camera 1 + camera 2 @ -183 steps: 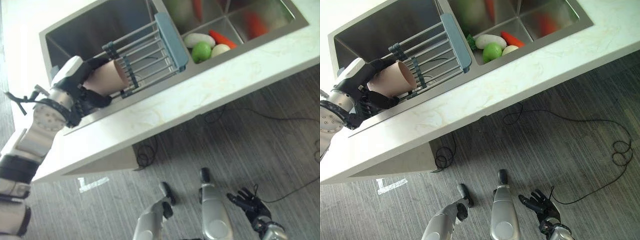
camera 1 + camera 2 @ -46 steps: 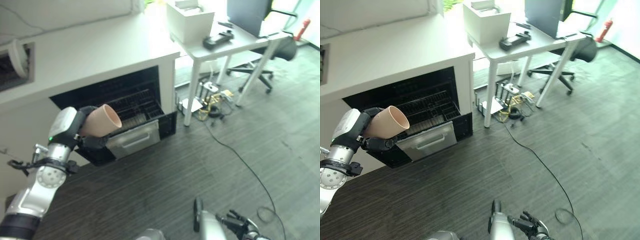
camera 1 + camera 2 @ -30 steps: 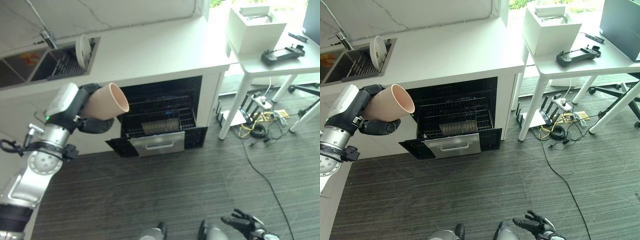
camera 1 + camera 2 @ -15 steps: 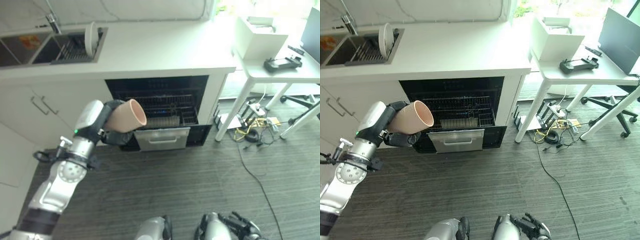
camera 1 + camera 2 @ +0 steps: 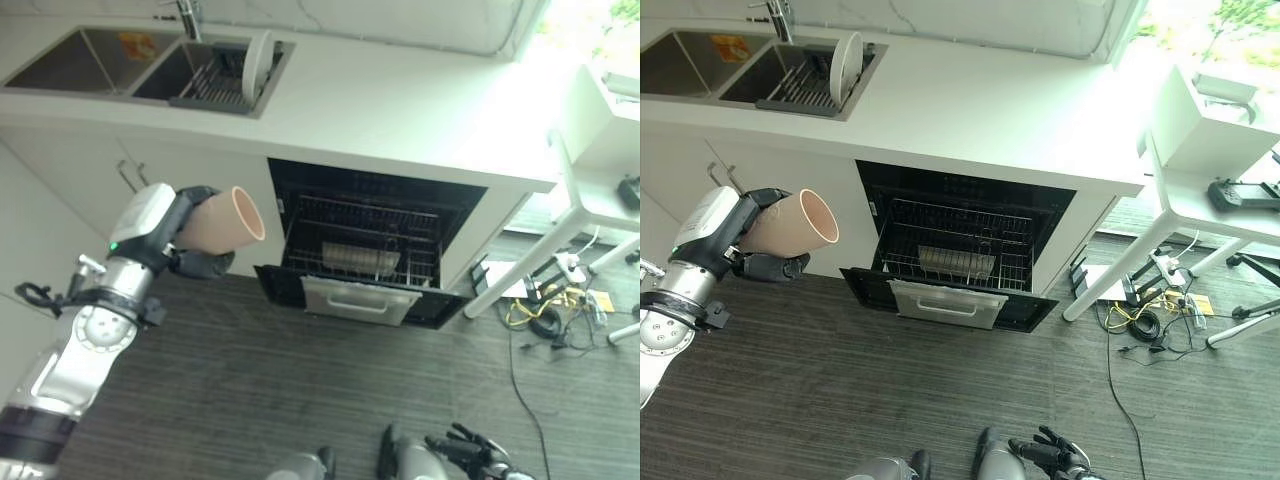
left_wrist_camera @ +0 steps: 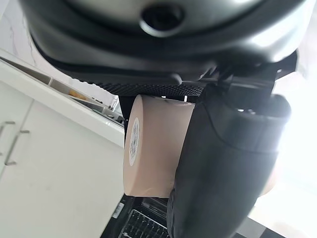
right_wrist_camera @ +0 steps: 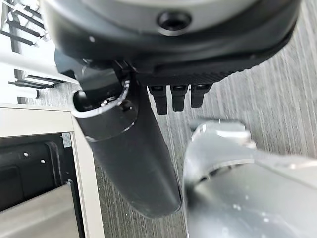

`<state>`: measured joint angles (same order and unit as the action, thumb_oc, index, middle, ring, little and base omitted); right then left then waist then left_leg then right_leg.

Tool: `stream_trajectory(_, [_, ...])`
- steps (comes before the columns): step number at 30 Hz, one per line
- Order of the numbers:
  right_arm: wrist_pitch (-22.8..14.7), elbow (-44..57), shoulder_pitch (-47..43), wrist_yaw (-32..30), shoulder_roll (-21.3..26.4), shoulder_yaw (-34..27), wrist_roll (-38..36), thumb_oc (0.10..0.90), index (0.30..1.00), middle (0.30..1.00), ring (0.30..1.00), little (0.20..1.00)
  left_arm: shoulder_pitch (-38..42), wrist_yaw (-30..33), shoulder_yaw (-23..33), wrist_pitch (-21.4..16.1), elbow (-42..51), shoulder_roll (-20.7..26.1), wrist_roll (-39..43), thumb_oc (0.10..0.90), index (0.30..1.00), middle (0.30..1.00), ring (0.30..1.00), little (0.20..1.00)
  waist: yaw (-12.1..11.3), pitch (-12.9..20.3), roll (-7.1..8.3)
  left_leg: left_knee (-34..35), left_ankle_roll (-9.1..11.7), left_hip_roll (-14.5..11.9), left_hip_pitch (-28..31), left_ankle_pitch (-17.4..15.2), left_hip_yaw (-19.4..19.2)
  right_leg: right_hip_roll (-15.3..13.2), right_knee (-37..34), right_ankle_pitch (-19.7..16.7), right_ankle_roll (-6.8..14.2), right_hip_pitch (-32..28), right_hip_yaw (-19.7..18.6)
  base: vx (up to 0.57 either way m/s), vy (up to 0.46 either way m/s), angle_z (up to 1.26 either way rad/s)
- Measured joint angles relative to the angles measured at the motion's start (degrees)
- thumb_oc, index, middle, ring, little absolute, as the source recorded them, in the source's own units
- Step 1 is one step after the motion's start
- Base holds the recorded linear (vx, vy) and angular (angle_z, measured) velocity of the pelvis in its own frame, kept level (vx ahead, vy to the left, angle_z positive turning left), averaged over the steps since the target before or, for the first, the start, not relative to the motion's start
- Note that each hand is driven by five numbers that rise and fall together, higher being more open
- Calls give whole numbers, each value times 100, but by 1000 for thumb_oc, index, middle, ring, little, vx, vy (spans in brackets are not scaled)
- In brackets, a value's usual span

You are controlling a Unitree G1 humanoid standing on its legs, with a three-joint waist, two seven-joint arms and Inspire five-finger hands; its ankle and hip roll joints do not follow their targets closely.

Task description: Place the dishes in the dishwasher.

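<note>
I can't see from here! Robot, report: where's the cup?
Left hand shut on pink cup, held out left of open dishwasher. Right hand open, low and idle. Pulled-out rack unobstructed.

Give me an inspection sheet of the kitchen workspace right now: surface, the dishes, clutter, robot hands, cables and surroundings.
Surface: white countertop with a steel double sink at its left end.
Job's things: beige plastic cup held sideways in the left robot hand, apart from the open black dishwasher with its wire rack pulled out; round white plate standing upright in the grey sink rack.
Clutter: nothing seen on the countertop.
Robot hands: left curled round the cup; right robot hand low, relaxed, holding nothing.
Cables: tangle of yellow and black cables under the white side table.
Surroundings: dark striped floor.
</note>
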<state>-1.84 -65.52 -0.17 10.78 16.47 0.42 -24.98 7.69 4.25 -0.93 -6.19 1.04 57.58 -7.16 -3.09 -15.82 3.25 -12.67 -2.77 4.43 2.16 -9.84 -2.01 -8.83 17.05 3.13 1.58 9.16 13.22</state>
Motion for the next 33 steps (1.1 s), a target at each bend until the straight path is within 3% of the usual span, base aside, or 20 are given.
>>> stream_trajectory(2, [-9, -69, 36, 15, 96, 0, -3, 800, 900, 900, 900, 900, 39, -8, -45, 9, 28, -35, 4, 400, 300, 300, 300, 300, 53, -2, 40, -157, 425, -172, -21, 282, -563, -46, 173, 99, -181, -115, 221, 139, -285, 48])
stream_trajectory(4, [-96, -62, 180, 67, 214, -4, -3, 800, 900, 900, 900, 900, 125, -7, -47, -14, 131, 0, 10, 400, 300, 300, 300, 300, 168, -3, 88, -603, 474, -361, -118, 338, -1200, -62, 58, 391, -316, -410, 347, 124, -187, 61])
stream_trajectory(6, [-214, -47, 227, 95, 328, -121, -112, 800, 900, 900, 900, 900, 418, 0, -120, -80, 164, -36, 27, 400, 300, 300, 300, 300, 212, -15, -22, -1245, 501, -554, -557, 242, -1668, 51, -28, 544, -441, -478, 562, 153, 4, 57])
stream_trajectory(7, [-225, -46, 193, 87, 358, -226, -126, 800, 900, 900, 900, 900, 460, 5, -120, -142, 170, -57, 37, 400, 300, 300, 300, 300, 205, -20, -92, -1307, 440, -539, -722, 145, -1677, 110, -111, 530, -483, -480, 599, 165, 87, 27])
stream_trajectory(9, [-205, -66, 18, 88, 407, -209, -149, 800, 900, 900, 900, 900, 380, 5, -120, -186, 139, -54, 64, 400, 300, 300, 300, 300, 103, -45, -153, -495, 330, -122, -753, 79, -1176, 168, -148, 522, -476, -475, 392, 161, 114, -40])
stream_trajectory(10, [-215, -39, -120, 99, 433, -156, -151, 800, 900, 900, 900, 900, 195, 6, -113, -186, 135, -74, 162, 400, 300, 300, 300, 300, 109, -68, -288, -132, 314, -5, -832, 103, -888, 275, -188, 525, -470, -555, 300, 210, 149, -58])
stream_trajectory(12, [-219, 26, -160, 66, 473, -110, -171, 800, 900, 900, 900, 900, 79, 6, -116, -205, 152, -531, 183, 400, 300, 300, 300, 300, 158, -88, -592, -206, 297, -215, -1139, 193, -843, 481, -225, 597, -379, -668, 264, 236, 166, -41])
stream_trajectory(13, [-211, -3, -181, 37, 428, -101, -204, 800, 900, 900, 900, 900, 7, 12, -114, -265, 191, -846, 178, 400, 300, 300, 300, 300, 136, -43, -765, -303, 306, -288, -1246, 279, -594, 552, -195, 665, -379, -687, 210, 164, 142, -44])
stream_trajectory(15, [-158, -42, -186, 4, 324, 86, -199, 800, 900, 900, 900, 900, -285, -1, -123, -308, 332, -1057, 60, 400, 300, 300, 300, 300, 120, -21, -798, -230, 218, -379, -1155, 383, -236, 603, -63, 732, -350, -665, 22, 111, 110, -51])
stream_trajectory(17, [-146, 9, -117, -79, 229, 109, -198, 800, 900, 900, 900, 900, -268, -5, -127, -303, 426, -1090, -59, 400, 300, 300, 300, 300, 130, -20, -762, -170, -26, -450, -1112, 676, -542, 582, -27, 796, -208, -644, -106, 95, 102, -31])
stream_trajectory(19, [-131, 67, 27, -150, 147, 120, -198, 800, 900, 900, 900, 900, -202, 1, -104, -285, 375, -1050, -142, 400, 300, 300, 300, 300, 127, 8, -712, -284, -198, -437, -1055, 547, -692, 498, 109, 703, 24, -710, -72, 49, 54, -28])
stream_trajectory(21, [-134, 90, 21, -182, 81, 123, -197, 800, 900, 900, 900, 900, -36, 5, -120, -272, 265, -964, -267, 400, 300, 300, 300, 300, 177, -3, -705, -374, -350, -434, -886, 377, -749, 163, 1654, 556, 377, -98, 38, 59, -136, -21])
stream_trajectory(22, [-112, 186, 33, -173, 89, 116, -198, 800, 900, 900, 900, 900, 58, 7, -143, -272, 154, -870, -272, 400, 300, 300, 300, 300, 160, -15, -701, -392, -362, -401, -795, 309, -794, -163, 2381, 604, 458, 256, 57, 73, -321, -15])
stream_trajectory(23, [-107, 180, 15, -148, 92, 112, -193, 800, 900, 900, 900, 900, 85, 44, -132, -230, 76, -770, -272, 400, 300, 300, 300, 300, 151, -13, -734, -285, -287, -385, -670, 265, -918, -456, 1895, 622, 548, 192, 61, 88, -388, -21])
stream_trajectory(24, [-113, 176, -16, -148, 50, 138, -165, 800, 900, 900, 900, 900, 98, 68, -132, -249, 74, -551, -270, 400, 300, 300, 300, 300, 97, 4, -681, -206, -283, -354, -624, 285, -963, -690, 839, 542, 648, 22, -2, 82, -359, -13])
stream_trajectory(26, [-107, 147, -70, -153, 29, 157, -18, 800, 900, 900, 900, 900, 102, 181, -132, -245, -80, -294, -260, 400, 300, 300, 300, 300, 135, 14, -593, -253, -287, -232, -675, 205, -948, -883, -214, 125, 1120, -186, -296, 81, -311, 2])
stream_trajectory(27, [-95, 154, -88, -156, 10, 154, 22, 800, 900, 900, 900, 900, 104, 183, -128, -247, -169, -217, -247, 400, 300, 300, 300, 300, 115, 13, -568, -339, -305, -220, -715, 173, -925, -884, -296, 67, 1117, -199, -473, 79, -353, 0])
stream_trajectory(31, [-20, 167, 45, -79, 3, 182, 235, 800, 900, 900, 900, 900, -62, 188, -48, -245, -245, -174, -200, 400, 300, 300, 300, 300, -65, 126, -310, -329, -225, -227, -718, 185, -1053, -772, 70, 135, 958, -218, -148, 6, -206, -10])
stream_trajectory(32, [-14, 177, 71, -76, 3, 211, 245, 800, 900, 900, 900, 900, -63, 188, -48, -247, -242, -175, -199, 400, 300, 300, 300, 300, -75, 134, -218, -329, -184, -229, -735, 220, -1040, -674, -37, 106, 847, -328, -117, -18, -141, 0])
stream_trajectory(33, [-14, 167, 66, -105, 35, 193, 228, 800, 900, 900, 900, 900, -83, 186, -57, -248, -228, -230, -200, 400, 300, 300, 300, 300, -58, 134, -254, -338, -117, -326, -777, 239, -1008, -575, -126, 55, 678, -380, -51, -24, -113, 7])
